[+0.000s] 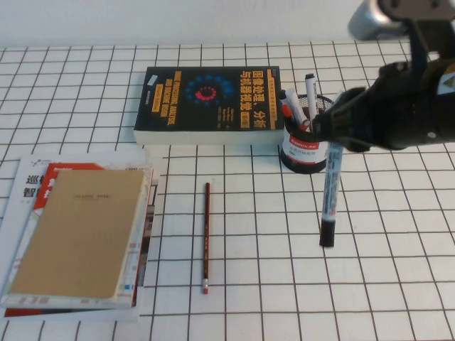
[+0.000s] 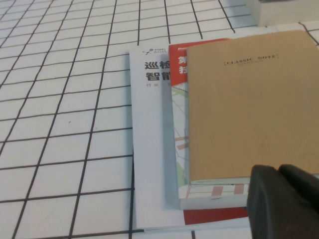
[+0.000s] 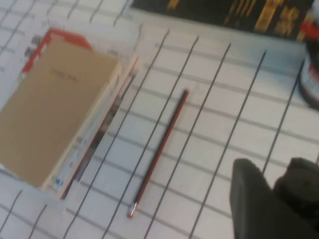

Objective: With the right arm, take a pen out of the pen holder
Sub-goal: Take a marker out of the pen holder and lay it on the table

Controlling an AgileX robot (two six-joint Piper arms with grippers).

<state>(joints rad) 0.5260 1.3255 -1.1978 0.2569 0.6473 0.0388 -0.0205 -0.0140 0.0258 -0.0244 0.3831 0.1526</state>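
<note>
You're pinching the light, slick pen near its top in the right tool above the table; left tool hovering closed in front of the notebook.

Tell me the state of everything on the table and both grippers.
Marker: hanging vertical, out of pen holder.
Pen holder: upright, pens inside.
Right gripper: shut on marker, beside pen holder.
Pencil: lying flat.
Book: closed.
Notebook: closed.
Left gripper: shut, in front of notebook.
</note>
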